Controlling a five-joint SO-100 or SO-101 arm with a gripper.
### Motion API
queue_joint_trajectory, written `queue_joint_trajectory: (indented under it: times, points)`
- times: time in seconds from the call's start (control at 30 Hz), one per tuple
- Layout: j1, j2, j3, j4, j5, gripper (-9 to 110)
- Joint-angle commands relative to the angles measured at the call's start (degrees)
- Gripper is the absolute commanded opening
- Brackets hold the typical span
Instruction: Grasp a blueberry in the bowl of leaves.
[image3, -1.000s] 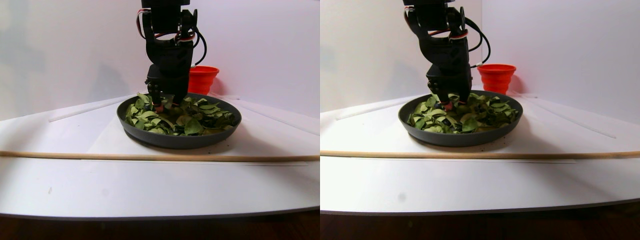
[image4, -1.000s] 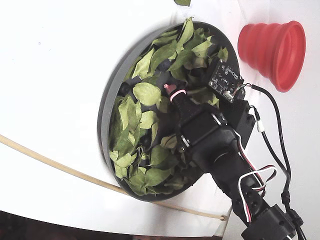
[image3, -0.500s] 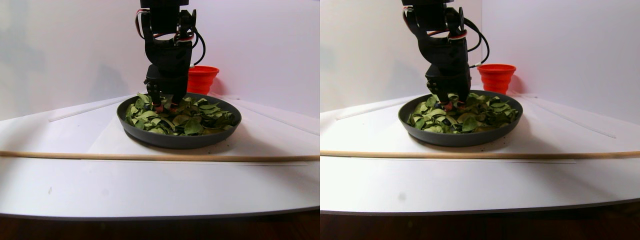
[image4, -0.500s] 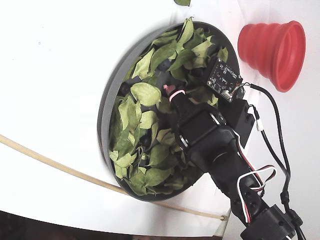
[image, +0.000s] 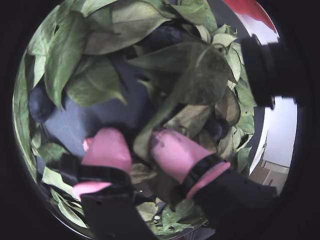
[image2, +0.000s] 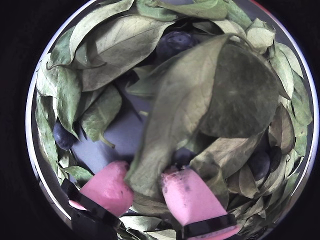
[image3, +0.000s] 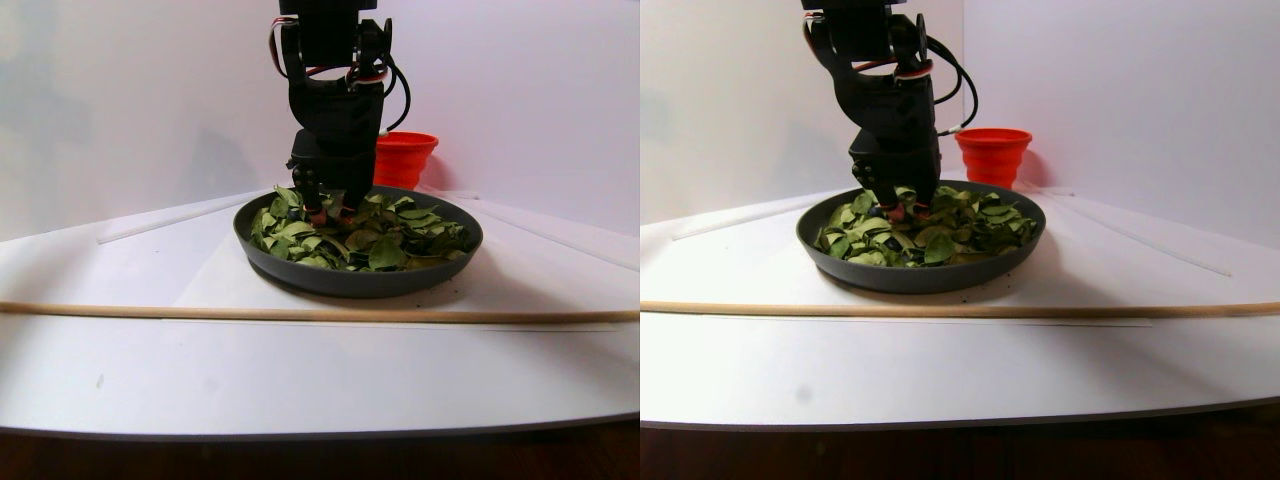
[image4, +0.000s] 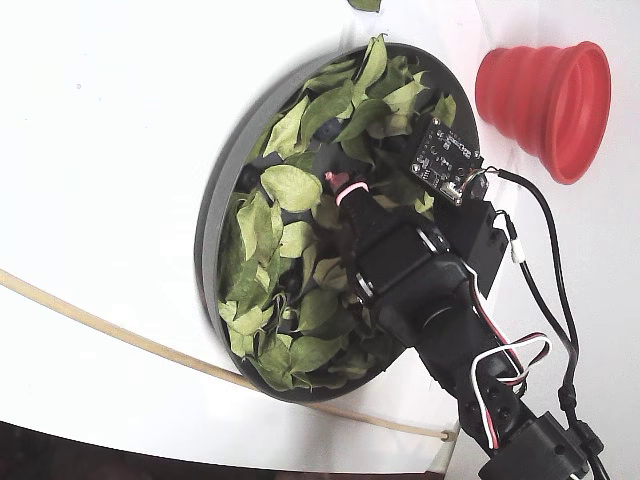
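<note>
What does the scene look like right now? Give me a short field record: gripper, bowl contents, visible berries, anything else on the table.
gripper: down among the leaves, pink-tipped fingers slightly apart, a leaf between them
held berry: none visibly clamped; a dark round shape sits just above the right fingertip, half hidden by leaves
bowl: dark grey, shallow, on the white table
leaves: green, covering most of the bowl floor
blueberries in sight: one at top, one at left edge, one at right among the leaves
red cup: outside the bowl, apart from it
wooden stick: lying in front of the bowl
</note>
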Motion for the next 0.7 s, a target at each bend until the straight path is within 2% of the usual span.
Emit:
queue_joint_trajectory:
  times: [0.0,0.67]
  points:
    - [0.2,5.6,1.2,0.4,-0.5,10]
    - [1.1,14.2,3.5,1.7,-1.8,9]
